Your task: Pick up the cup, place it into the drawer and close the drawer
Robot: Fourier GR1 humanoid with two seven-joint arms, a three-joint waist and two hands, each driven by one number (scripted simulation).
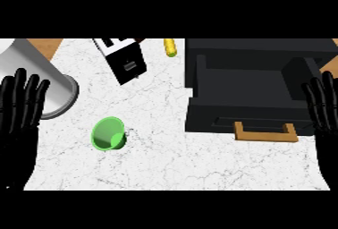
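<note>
Green cup lies on counter, at 9 o'clock from open black drawer. Left hand and right hand empty, fingers straight and apart.

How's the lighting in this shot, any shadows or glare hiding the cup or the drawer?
Head view: even, flat light with no glare; the green cup stands out on the pale counter with hardly any shadow. Head view again: the open drawer is black throughout, so its inside is hard to read, though its wooden handle shows plainly.
</note>
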